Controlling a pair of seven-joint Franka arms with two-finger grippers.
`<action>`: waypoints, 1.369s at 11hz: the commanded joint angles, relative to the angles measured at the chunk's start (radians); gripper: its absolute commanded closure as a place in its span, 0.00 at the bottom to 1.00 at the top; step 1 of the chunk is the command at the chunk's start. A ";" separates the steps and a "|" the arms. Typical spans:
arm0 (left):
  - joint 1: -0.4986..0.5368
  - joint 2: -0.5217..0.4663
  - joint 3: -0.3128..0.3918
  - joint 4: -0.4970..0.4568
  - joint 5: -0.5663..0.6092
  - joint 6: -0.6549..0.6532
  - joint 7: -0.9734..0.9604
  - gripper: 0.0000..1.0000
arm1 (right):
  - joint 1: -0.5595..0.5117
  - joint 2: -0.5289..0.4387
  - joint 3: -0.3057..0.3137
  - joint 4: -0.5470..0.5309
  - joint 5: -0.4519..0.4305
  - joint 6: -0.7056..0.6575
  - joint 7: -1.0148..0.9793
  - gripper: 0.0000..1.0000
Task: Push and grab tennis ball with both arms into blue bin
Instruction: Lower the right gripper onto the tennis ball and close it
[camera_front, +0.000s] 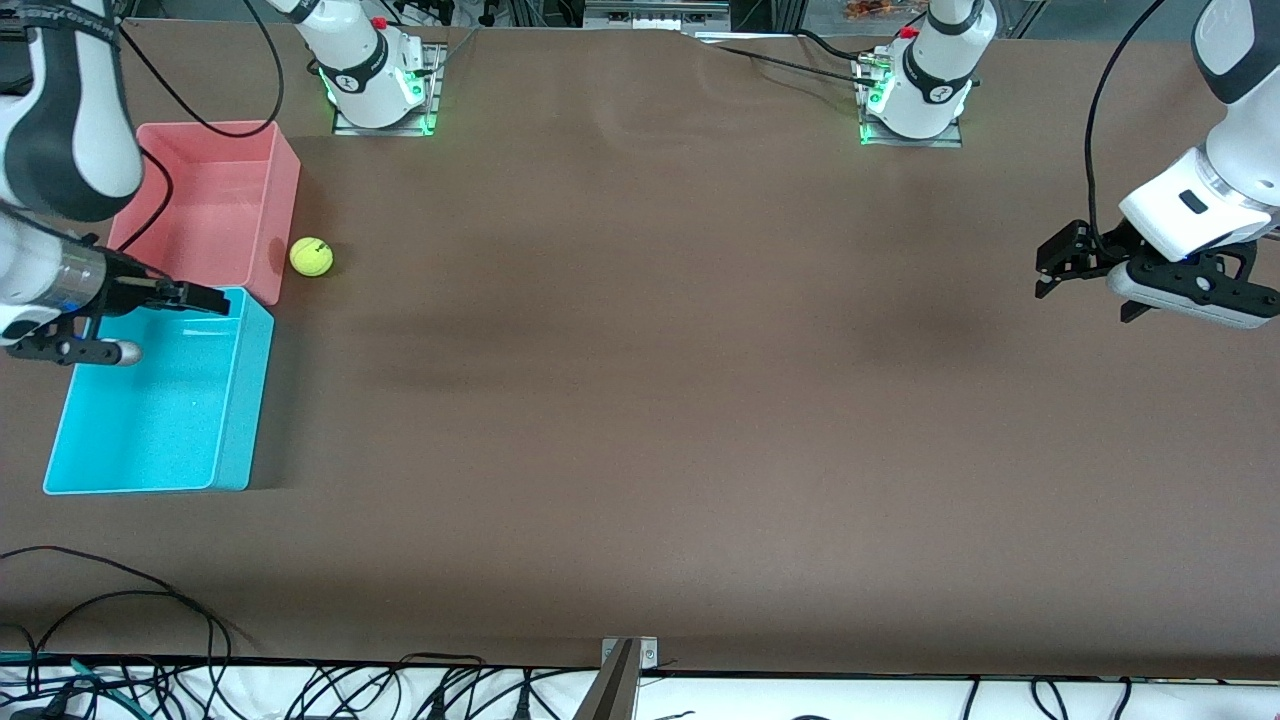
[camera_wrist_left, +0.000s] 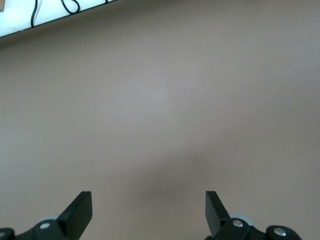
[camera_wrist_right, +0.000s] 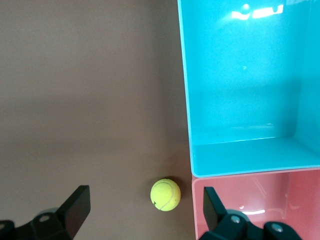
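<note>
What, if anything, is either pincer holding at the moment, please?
Nothing. The right pincer hangs open over the blue bin, the left pincer waits open at its own end, and the tennis ball lies on the table beside the pink bin.

You see the left gripper (camera_wrist_left: 149, 212) with fingers (camera_wrist_left: 80, 212) spread wide over bare brown table (camera_wrist_left: 160, 100), cables (camera_wrist_left: 50, 10) along its edge.
</note>
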 joint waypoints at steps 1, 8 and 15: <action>-0.012 0.007 -0.012 0.072 -0.006 -0.067 0.024 0.00 | 0.003 -0.225 0.055 -0.381 -0.016 0.234 0.004 0.00; 0.032 0.038 -0.081 0.187 0.020 -0.163 0.053 0.00 | -0.005 -0.179 0.089 -0.680 -0.135 0.471 0.005 0.00; 0.087 0.067 -0.132 0.262 0.017 -0.169 0.041 0.00 | -0.002 -0.046 0.089 -0.687 -0.320 0.549 0.149 0.00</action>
